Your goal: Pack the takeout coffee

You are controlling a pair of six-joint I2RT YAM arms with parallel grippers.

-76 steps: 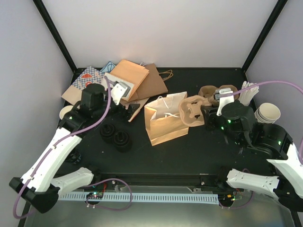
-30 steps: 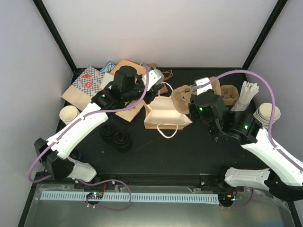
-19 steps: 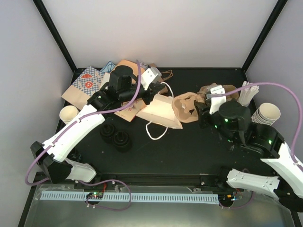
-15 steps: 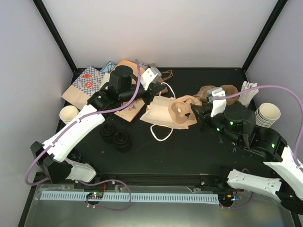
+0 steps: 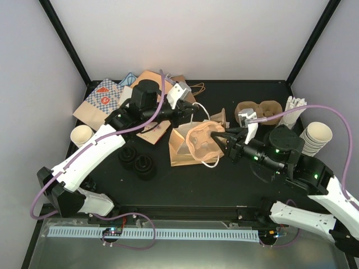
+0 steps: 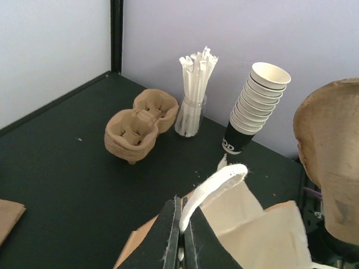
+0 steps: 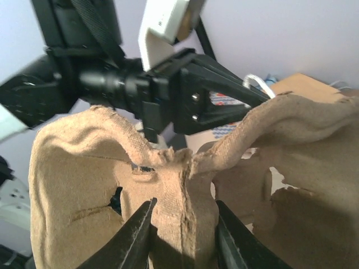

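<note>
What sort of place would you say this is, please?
Probably a robot test cell staged as a takeout coffee counter: stacked paper cups, a jar of straws and pulp cup carriers on a black table.

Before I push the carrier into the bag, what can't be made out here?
Mouth of the bag: the held carrier covers it in the top view and fills the right wrist view.
Lower body of the bag: cut off by the left wrist view's bottom edge.
Stacked black lids: too dark and small in the top view to count.
</note>
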